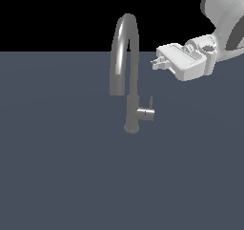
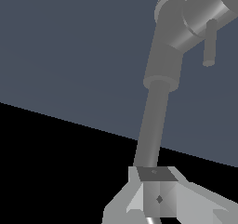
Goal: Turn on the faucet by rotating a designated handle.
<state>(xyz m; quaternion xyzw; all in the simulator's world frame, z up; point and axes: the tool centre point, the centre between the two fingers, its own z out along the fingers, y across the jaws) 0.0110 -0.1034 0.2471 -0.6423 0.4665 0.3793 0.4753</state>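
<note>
The claw [image 1: 155,63] hangs in the air beside the tap's [image 1: 129,88] arched spout, above the handle [image 1: 147,112], touching neither; its fingers look nearly closed, holding nothing.

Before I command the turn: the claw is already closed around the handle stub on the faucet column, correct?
No. In the exterior view the claw hangs clear of the handle, above it and beside the faucet spout. It grips nothing.
</note>
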